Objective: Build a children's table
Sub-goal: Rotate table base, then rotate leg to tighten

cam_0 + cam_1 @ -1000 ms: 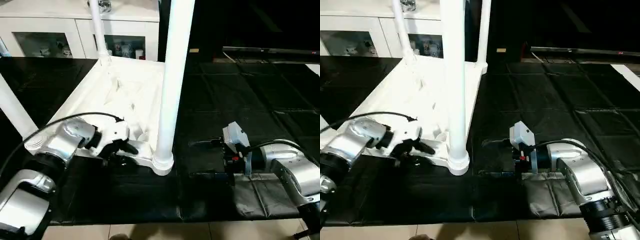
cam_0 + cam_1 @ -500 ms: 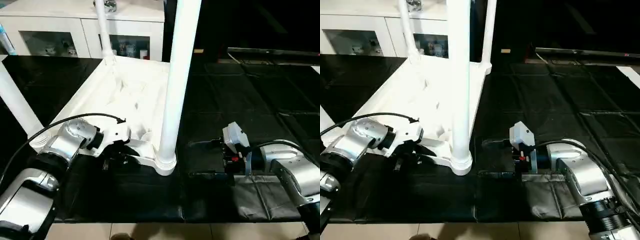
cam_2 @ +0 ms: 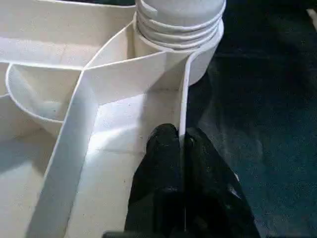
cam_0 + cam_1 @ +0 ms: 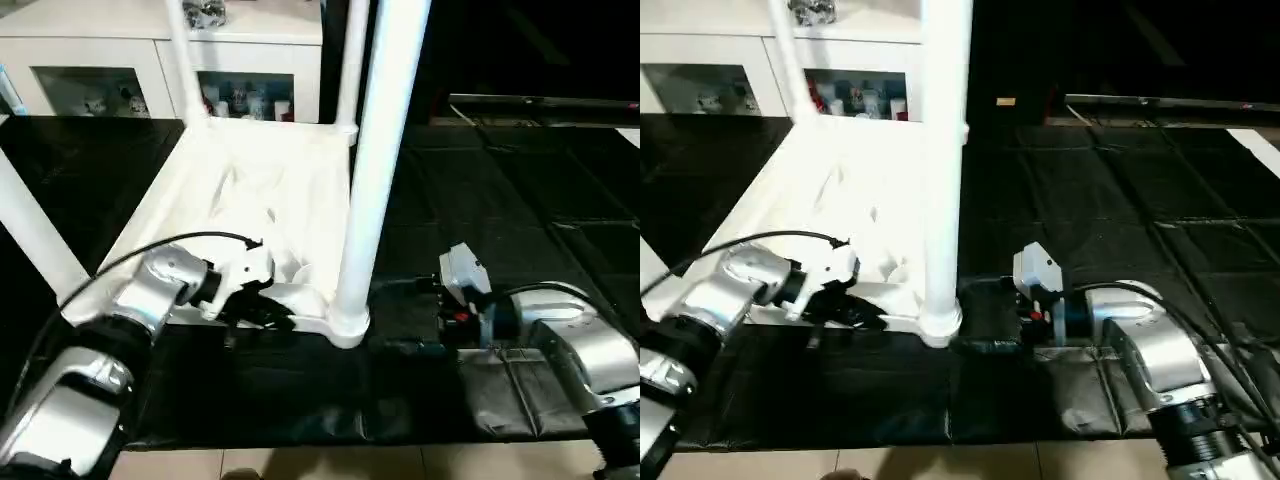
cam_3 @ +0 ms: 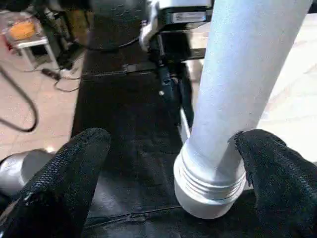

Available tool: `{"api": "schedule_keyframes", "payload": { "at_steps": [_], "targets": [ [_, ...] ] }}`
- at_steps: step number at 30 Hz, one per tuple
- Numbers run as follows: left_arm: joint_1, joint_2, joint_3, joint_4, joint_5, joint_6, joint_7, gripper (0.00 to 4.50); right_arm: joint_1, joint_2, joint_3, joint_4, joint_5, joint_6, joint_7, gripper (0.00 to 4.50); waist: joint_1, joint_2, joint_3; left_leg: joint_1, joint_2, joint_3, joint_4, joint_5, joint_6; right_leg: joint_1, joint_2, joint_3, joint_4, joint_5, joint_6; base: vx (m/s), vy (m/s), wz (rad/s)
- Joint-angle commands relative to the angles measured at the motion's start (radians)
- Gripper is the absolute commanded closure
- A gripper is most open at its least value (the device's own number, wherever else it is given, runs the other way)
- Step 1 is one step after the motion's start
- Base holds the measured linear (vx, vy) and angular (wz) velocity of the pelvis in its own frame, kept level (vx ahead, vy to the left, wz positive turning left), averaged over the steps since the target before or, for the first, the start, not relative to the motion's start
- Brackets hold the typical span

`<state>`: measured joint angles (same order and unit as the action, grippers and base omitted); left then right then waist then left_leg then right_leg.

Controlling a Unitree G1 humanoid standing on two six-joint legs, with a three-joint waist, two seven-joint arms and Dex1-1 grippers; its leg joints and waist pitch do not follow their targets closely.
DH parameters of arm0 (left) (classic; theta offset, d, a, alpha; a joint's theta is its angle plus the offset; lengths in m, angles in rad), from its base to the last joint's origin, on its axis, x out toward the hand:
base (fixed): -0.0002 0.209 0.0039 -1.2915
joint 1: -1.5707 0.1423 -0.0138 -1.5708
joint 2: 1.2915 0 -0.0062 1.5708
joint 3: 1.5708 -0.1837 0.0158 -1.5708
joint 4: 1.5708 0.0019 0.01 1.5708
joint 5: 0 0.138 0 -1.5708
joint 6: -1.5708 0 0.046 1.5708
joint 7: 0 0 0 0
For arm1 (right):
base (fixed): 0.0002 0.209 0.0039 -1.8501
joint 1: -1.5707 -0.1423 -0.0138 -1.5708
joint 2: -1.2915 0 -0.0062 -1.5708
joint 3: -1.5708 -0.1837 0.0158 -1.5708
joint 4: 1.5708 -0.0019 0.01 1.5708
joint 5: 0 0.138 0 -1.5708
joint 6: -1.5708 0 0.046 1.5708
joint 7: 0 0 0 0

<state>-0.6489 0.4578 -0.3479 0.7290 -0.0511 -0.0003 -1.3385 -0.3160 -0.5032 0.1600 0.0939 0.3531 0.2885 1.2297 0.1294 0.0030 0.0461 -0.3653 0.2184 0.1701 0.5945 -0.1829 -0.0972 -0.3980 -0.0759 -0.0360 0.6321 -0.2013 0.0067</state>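
Table top lies upside down on the black mat, ribbed underside up, legs standing in the corner sockets. Nearest leg is upright in the near-right socket; another leg at the far corner, one more at the left edge.

Left gripper: a second ago it sat half open at the top's near rim, now it's pinched shut on that rim. Left wrist view confirms it: the black fingers sit one on each side of the thin rim wall, just short of the socket.

Right gripper: spread wide, unchanged, holding nothing. Fingers flank the leg base, far finger close against it, other well apart.

White cabinet with glass doors behind.
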Motion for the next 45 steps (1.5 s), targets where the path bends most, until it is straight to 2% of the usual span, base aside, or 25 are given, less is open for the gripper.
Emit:
{"api": "schedule_keyframes", "payload": {
  "at_steps": [1, 2, 3, 6, 9, 15, 17, 19, 20, 21, 22, 24, 27, 28, 31, 32, 33, 36, 38, 45],
  "targets": [
    [0.057, -0.036, 0.04, -0.074, -0.076, 0.103, 0.069, 4.42, -0.015, 0.017, 0.004, 0.01, -0.013, -0.021, -0.023, 0.0, 0.002, -0.005, -0.064, 0.007, 0.01, 0.002, -0.07, -0.19, -0.003, 0.054, -0.057, 0.027, -0.064, -0.089, -0.253, 0.0, 0.0, 0.0],
    [0.074, -0.034, 0.031, -0.104, -0.075, 0.104, 0.062, 4.42, -0.017, 0.019, 0.006, 0.018, -0.021, -0.028, -0.03, 0.0, -0.004, -0.008, -0.063, 0.007, 0.007, 0.004, -0.069, -0.189, 0.002, 0.052, -0.054, 0.027, -0.068, -0.106, -0.248, 0.0, 0.0, 0.0],
    [0.074, -0.034, 0.031, -0.104, -0.075, 0.104, 0.062, 4.42, -0.017, 0.019, 0.006, 0.018, -0.021, -0.028, -0.03, 0.0, -0.01, -0.006, -0.063, 0.005, 0.006, 0.004, -0.069, -0.182, 0.008, 0.052, -0.052, 0.028, -0.069, -0.105, -0.246, 0.0, 0.0, 0.0],
    [0.106, -0.026, 0.013, -0.16, -0.06, 0.108, 0.046, 4.42, -0.028, 0.022, 0.003, 0.05, -0.048, -0.048, -0.057, 0.0, -0.015, -0.006, -0.063, 0.006, 0.005, 0.005, -0.068, -0.179, 0.017, 0.05, -0.051, 0.028, -0.073, -0.119, -0.236, 0.0, 0.0, 0.0],
    [0.131, -0.007, -0.013, -0.21, -0.043, 0.106, 0.018, 4.42, -0.043, 0.024, 0.0, 0.082, -0.063, -0.061, -0.073, 0.0, -0.016, -0.003, -0.065, 0.007, 0.006, 0.004, -0.068, -0.168, 0.02, 0.049, -0.049, 0.027, -0.072, -0.109, -0.234, 0.0, 0.0, 0.0],
    [0.155, 0.023, -0.042, -0.29, -0.021, 0.132, -0.031, 4.42, -0.06, 0.031, 0.01, 0.112, -0.046, -0.075, -0.025, 0.0, -0.011, 0.001, -0.066, 0.009, 0.008, 0.008, -0.066, -0.165, 0.031, 0.047, -0.047, 0.027, -0.066, -0.048, -0.254, 0.0, 0.0, 0.0],
    [0.143, 0.04, -0.072, -0.286, 0.036, 0.137, -0.016, 4.42, -0.079, 0.043, 0.028, 0.151, -0.045, -0.104, 0.025, 0.0, -0.01, -0.002, -0.066, 0.007, 0.008, 0.007, -0.066, -0.165, 0.035, 0.048, -0.048, 0.026, -0.065, -0.05, -0.252, 0.0, 0.0, 0.0],
    [0.124, 0.048, -0.094, -0.266, 0.075, 0.14, -0.004, 4.42, -0.111, 0.057, 0.046, 0.213, -0.045, -0.128, 0.074, 0.0, -0.014, -0.002, -0.063, 0.009, 0.006, 0.008, -0.068, -0.188, 0.031, 0.047, -0.049, 0.026, -0.071, -0.1, -0.248, 0.0, 0.0, 0.0],
    [0.124, 0.048, -0.094, -0.266, 0.075, 0.14, -0.004, 4.47, -0.111, 0.057, 0.046, 0.213, -0.045, -0.128, 0.074, 0.19, -0.015, -0.002, -0.061, 0.009, 0.006, 0.008, -0.068, -0.198, 0.029, 0.046, -0.049, 0.026, -0.072, -0.119, -0.248, 0.0, 0.0, 0.0],
    [0.119, 0.051, -0.1, -0.265, 0.082, 0.142, -0.008, 4.47, -0.124, 0.062, 0.05, 0.235, -0.043, -0.133, 0.091, 0.19, -0.012, 0.0, -0.06, 0.012, 0.007, 0.008, -0.069, -0.211, 0.022, 0.045, -0.05, 0.027, -0.077, -0.154, -0.239, 0.0, 0.0, 0.0],
    [0.116, 0.055, -0.105, -0.267, 0.087, 0.141, -0.016, 4.5, -0.135, 0.066, 0.053, 0.255, -0.04, -0.138, 0.108, 0.38, -0.015, -0.002, -0.06, 0.01, 0.007, 0.007, -0.07, -0.22, 0.019, 0.046, -0.053, 0.027, -0.077, -0.177, -0.238, 0.0, 0.0, 0.0],
    [0.115, 0.062, -0.111, -0.281, 0.082, 0.146, -0.046, 4.5, -0.156, 0.071, 0.066, 0.287, -0.039, -0.141, 0.156, 0.48, -0.014, -0.004, -0.059, 0.01, 0.008, 0.006, -0.072, -0.22, 0.016, 0.046, -0.052, 0.027, -0.079, -0.194, -0.231, 0.0, 0.0, 0.0],
    [0.116, 0.066, -0.112, -0.299, 0.067, 0.163, -0.072, 4.5, -0.173, 0.072, 0.08, 0.314, -0.039, -0.143, 0.207, 0.76, -0.015, -0.003, -0.064, 0.008, 0.008, 0.006, -0.07, -0.193, 0.023, 0.046, -0.051, 0.025, -0.072, -0.147, -0.244, 0.0, 0.0, 0.0],
    [0.118, 0.07, -0.113, -0.317, 0.051, 0.171, -0.097, 4.5, -0.191, 0.071, 0.092, 0.346, -0.044, -0.15, 0.243, 0.82, -0.015, -0.006, -0.065, 0.007, 0.007, 0.007, -0.068, -0.177, 0.028, 0.048, -0.049, 0.024, -0.07, -0.119, -0.251, 0.0, 0.0, 0.0],
    [0.12, 0.071, -0.113, -0.328, 0.04, 0.173, -0.111, 4.5, -0.212, 0.073, 0.1, 0.384, -0.049, -0.158, 0.274, 1.16, -0.015, -0.003, -0.067, 0.006, 0.008, 0.008, -0.065, -0.151, 0.041, 0.047, -0.047, 0.023, -0.063, -0.063, -0.27, 0.0, 0.0, 0.0],
    [0.12, 0.07, -0.111, -0.329, 0.036, 0.173, -0.113, 4.5, -0.225, 0.075, 0.104, 0.411, -0.055, -0.165, 0.289, 1.16, -0.013, -0.006, -0.068, 0.008, 0.008, 0.01, -0.063, -0.144, 0.048, 0.045, -0.046, 0.023, -0.062, -0.038, -0.281, 0.0, 0.0, 0.0],
    [0.12, 0.07, -0.11, -0.329, 0.034, 0.172, -0.114, 4.5, -0.238, 0.079, 0.106, 0.437, -0.062, -0.176, 0.301, 1.35, -0.011, -0.004, -0.068, 0.006, 0.008, 0.009, -0.063, -0.141, 0.051, 0.047, -0.047, 0.021, -0.06, -0.033, -0.286, 0.0, 0.0, 0.0],
    [0.12, 0.07, -0.108, -0.33, 0.032, 0.175, -0.116, 4.5, -0.268, 0.093, 0.109, 0.494, -0.075, -0.197, 0.321, 1.43, -0.012, -0.005, -0.068, 0.005, 0.008, 0.009, -0.063, -0.148, 0.052, 0.048, -0.049, 0.021, -0.059, -0.04, -0.289, 0.0, 0.0, 0.0],
    [0.12, 0.069, -0.107, -0.331, 0.031, 0.179, -0.116, 4.5, -0.275, 0.097, 0.11, 0.505, -0.077, -0.2, 0.325, 1.7, -0.012, -0.006, -0.067, 0.006, 0.008, 0.01, -0.064, -0.154, 0.048, 0.048, -0.049, 0.021, -0.061, -0.055, -0.286, 0.0, 0.0, 0.0],
    [0.112, 0.059, -0.094, -0.322, 0.031, 0.199, -0.097, 4.5, -0.302, 0.118, 0.123, 0.557, -0.085, -0.219, 0.353, 2.11, -0.01, -0.005, -0.067, 0.007, 0.009, 0.01, -0.065, -0.157, 0.048, 0.047, -0.049, 0.022, -0.062, -0.066, -0.283, 0.0, 0.0, 0.0]
  ]
}}
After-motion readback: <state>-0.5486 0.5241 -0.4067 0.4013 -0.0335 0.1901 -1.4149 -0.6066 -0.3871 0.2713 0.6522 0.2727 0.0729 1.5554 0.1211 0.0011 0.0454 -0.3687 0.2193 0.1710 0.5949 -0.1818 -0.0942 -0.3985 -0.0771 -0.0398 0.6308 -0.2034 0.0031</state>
